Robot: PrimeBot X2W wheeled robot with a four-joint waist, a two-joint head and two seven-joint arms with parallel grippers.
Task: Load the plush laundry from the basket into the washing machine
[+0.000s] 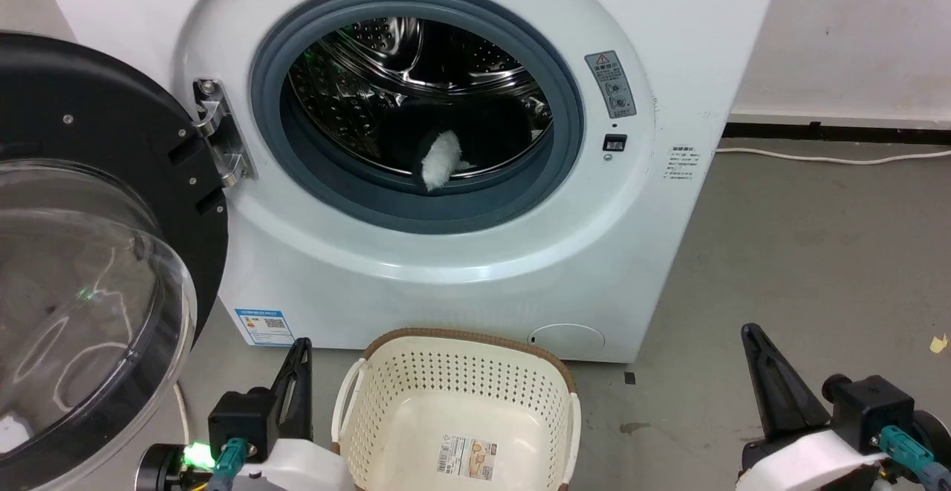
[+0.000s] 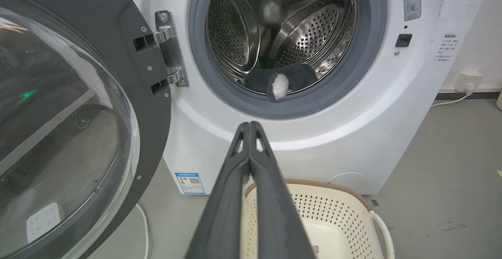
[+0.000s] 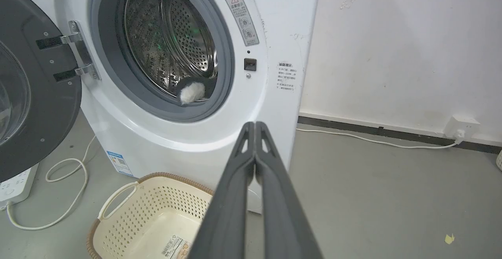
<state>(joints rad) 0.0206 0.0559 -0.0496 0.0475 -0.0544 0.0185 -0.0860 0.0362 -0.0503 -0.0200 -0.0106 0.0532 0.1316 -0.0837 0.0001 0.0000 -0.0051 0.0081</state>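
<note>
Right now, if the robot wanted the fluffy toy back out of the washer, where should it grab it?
Probably grip the plush toy by its white tuft: it sticks out toward the opening at the front lip of the drum, while the black body lies deeper. Come straight in from the front, over the grey seal; the door is swung open.

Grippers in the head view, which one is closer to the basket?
The left gripper, just beside the basket at its left handle; the right gripper stands well off on the other side.
</note>
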